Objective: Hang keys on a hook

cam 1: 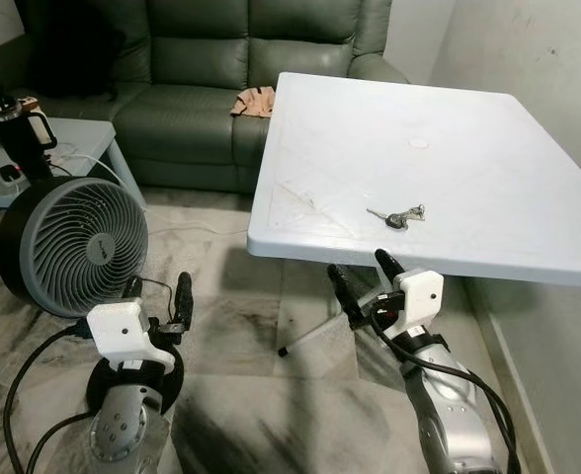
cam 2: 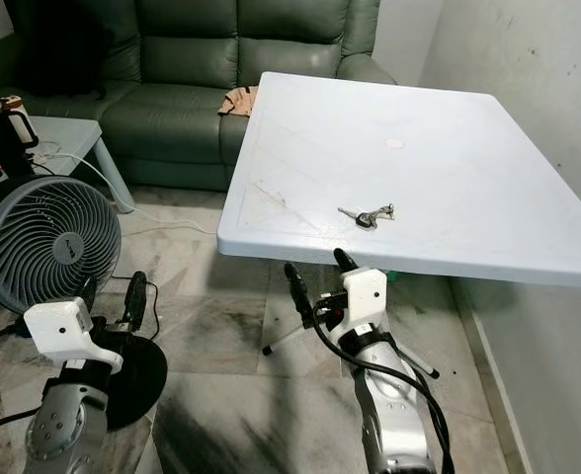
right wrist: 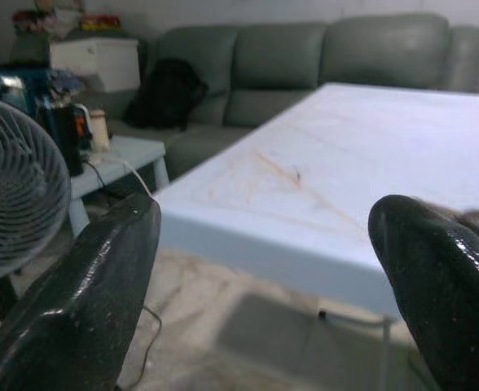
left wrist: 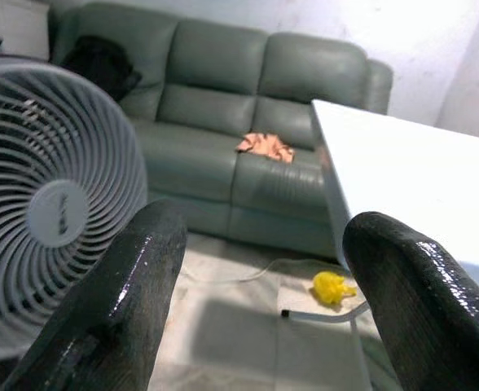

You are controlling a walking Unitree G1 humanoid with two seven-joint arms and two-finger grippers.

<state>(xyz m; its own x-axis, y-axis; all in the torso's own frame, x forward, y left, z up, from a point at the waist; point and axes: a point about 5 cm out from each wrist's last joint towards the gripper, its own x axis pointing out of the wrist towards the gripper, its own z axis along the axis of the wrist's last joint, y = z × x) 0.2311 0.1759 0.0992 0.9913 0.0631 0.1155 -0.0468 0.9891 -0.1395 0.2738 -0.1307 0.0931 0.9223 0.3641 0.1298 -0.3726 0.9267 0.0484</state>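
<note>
Now you have one bunch of keys lying flat on the white table, near its front edge and well in from both front corners. Your right gripper sits just in front of that front edge, short of the keys, its two black fingers spread wide and holding nothing. Your left gripper hangs low over the marble floor, off the table's left edge, fingers also wide apart and empty, just beside one grey floor fan. The fan's hub carries a small label you cannot read. One green sofa stands behind, with one orange cloth on its seat. One dark tumbler stands on the low side table.
</note>
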